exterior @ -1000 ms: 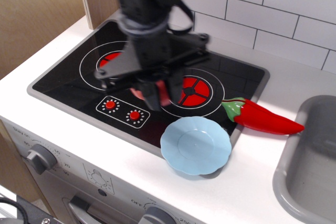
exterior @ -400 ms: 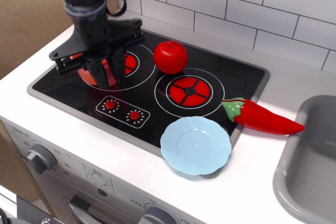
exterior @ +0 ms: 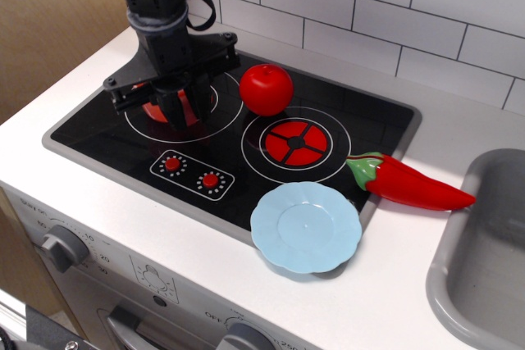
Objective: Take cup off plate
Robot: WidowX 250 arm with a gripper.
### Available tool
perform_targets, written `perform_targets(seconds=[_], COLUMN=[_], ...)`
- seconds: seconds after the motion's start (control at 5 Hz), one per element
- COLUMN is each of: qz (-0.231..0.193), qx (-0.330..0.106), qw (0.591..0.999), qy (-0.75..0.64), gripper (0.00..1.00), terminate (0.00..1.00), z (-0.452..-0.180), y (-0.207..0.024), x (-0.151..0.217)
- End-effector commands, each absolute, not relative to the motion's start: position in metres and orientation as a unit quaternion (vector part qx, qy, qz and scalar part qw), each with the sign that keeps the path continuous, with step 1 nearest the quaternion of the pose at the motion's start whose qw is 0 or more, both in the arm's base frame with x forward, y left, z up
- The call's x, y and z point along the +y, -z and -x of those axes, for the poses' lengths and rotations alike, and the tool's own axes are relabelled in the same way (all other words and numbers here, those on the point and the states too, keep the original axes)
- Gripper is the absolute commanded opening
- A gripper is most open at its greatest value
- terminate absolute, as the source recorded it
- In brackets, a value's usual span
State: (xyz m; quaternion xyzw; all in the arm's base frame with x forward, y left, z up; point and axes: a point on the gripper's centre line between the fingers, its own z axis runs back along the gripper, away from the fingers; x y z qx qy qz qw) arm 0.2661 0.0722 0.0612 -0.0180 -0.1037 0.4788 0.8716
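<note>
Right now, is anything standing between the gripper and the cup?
Nothing visible does. The gripper is right over the cup on the stove's left burner, hiding most of it. The tomato sits apart to the side, and the plate is bare.

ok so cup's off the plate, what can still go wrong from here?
The hand hides most of the cup over the left burner; I cannot tell whether it is released, so lifting could drag or tip it. The tomato sits close to the right and could be knocked. The plate overhangs the stove edge.
</note>
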Motion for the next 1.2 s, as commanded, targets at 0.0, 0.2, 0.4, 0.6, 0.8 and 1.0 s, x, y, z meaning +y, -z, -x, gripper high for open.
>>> perform_targets(seconds=[0.0, 0.2, 0.4, 0.6, 0.8, 1.0], qz=[0.019, 0.012, 0.019, 0.037, 0.054, 0.073], qx=[-0.122, -0.109, -0.111, -0.121, -0.126, -0.155], qw=[0.864, 0.866, 0.865, 0.862, 0.868, 0.865], qy=[-0.488, -0.488, -0.489, -0.491, -0.477, -0.472], gripper=[1.00, 1.00, 1.00, 1.00, 1.00, 1.00], terminate=[0.00, 0.00, 0.00, 0.00, 0.00, 0.00], z=[-0.272, -0.268, -0.265, -0.262, -0.259, -0.255], y=[-0.072, -0.075, -0.089, -0.118, -0.145, -0.164], x=[0.078, 0.075, 0.069, 0.063, 0.056, 0.057])
